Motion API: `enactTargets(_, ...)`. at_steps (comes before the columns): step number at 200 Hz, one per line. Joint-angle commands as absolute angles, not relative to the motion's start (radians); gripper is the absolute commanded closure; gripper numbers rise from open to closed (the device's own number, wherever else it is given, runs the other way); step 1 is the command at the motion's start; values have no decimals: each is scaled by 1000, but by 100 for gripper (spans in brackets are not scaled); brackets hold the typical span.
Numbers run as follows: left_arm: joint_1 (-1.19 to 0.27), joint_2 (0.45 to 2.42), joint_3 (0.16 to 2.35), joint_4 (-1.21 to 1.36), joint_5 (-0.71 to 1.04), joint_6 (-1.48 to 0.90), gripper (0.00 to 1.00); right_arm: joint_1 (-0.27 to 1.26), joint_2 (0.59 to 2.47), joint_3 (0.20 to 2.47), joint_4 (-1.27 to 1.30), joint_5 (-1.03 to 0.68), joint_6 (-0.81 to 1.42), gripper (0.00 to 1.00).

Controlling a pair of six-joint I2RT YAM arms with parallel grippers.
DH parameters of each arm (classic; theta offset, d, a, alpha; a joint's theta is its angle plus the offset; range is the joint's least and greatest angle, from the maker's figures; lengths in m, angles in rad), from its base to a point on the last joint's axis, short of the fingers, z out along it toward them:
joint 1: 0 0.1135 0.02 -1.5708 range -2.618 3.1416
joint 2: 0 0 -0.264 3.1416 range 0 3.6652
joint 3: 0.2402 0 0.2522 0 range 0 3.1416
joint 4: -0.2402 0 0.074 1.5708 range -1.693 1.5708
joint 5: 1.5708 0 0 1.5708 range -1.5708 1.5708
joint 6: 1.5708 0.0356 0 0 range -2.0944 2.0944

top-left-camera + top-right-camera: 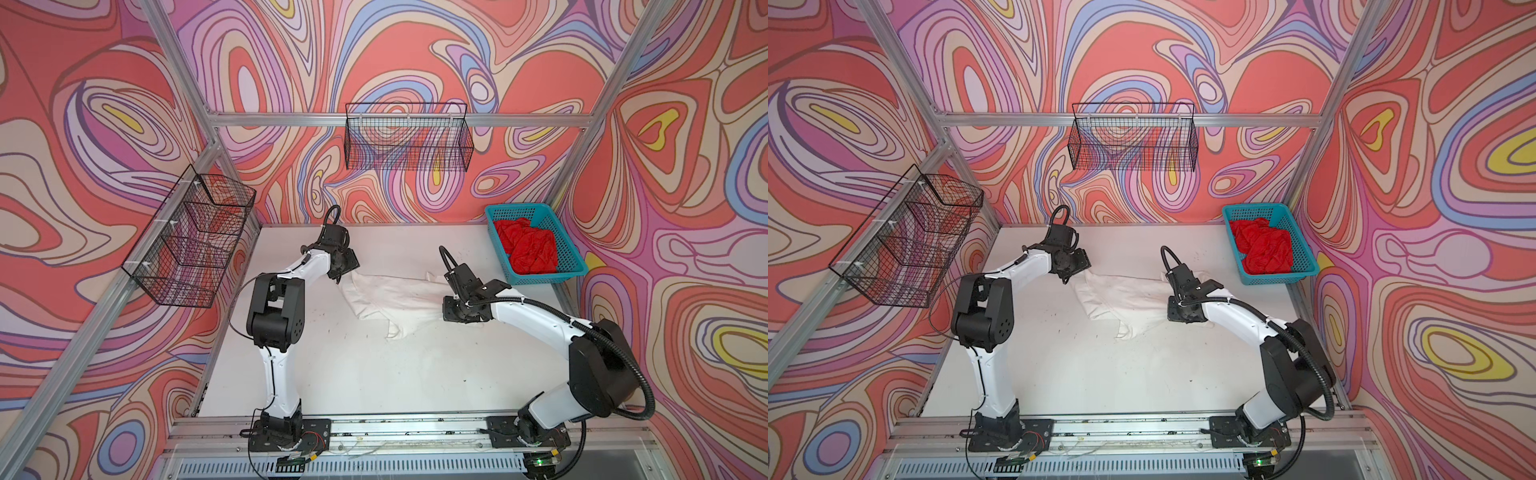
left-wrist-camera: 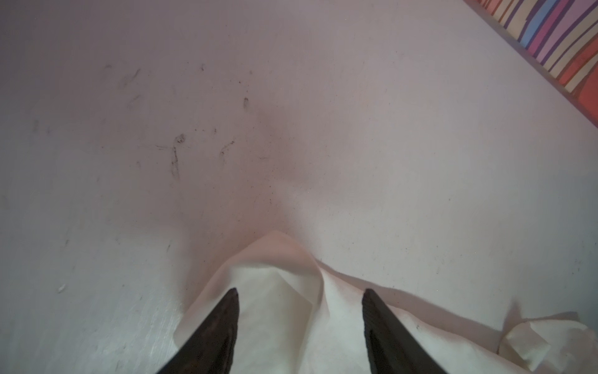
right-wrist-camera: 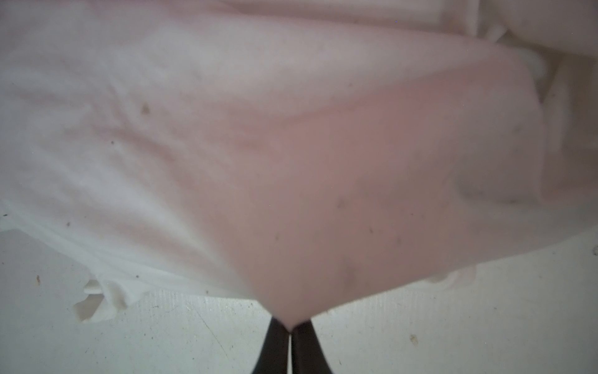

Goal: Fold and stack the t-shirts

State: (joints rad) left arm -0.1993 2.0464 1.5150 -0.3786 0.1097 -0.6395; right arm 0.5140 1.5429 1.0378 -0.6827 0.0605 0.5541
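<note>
- The right gripper (image 3: 290, 327) jaws are pressed together, pinching an edge of the white t-shirt (image 1: 395, 297).
- The left gripper (image 2: 301, 299) jaws are spread over another corner; nothing is gripped.
- The white t-shirt is crumpled mid-counter (image 1: 353, 374), unfolded.
- The red t-shirt (image 1: 528, 249) is bunched in the teal basket (image 1: 575, 266), so nearly everything is judged left.
</note>
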Motion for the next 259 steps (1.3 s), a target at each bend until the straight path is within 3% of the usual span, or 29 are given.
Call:
enactTargets(1, -204, 2076, 1526, -408, 129, -631, 48, 518, 1531, 1064, -703, 74, 549, 100)
enactTargets(26, -204, 2117, 1568, -441, 129, -616, 59, 518, 1537, 1079, -709, 74, 544, 100)
enactTargets(74, -204, 2149, 1613, -461, 106, -606, 100, 518, 1531, 1104, -730, 86, 536, 100)
enactTargets(116, -199, 1971, 1550, -424, 53, -605, 100, 492, 1511, 1162, -765, 138, 495, 100)
enactTargets(178, -195, 1594, 1449, -452, 42, -566, 100, 287, 1420, 1375, -904, 104, 338, 100)
enactTargets(231, -195, 1275, 1251, -464, 44, -575, 100, 272, 1356, 1561, -1042, 113, 261, 100)
enactTargets(259, -195, 1249, 1284, -469, 15, -532, 100, 271, 1430, 1697, -1025, 71, 199, 100)
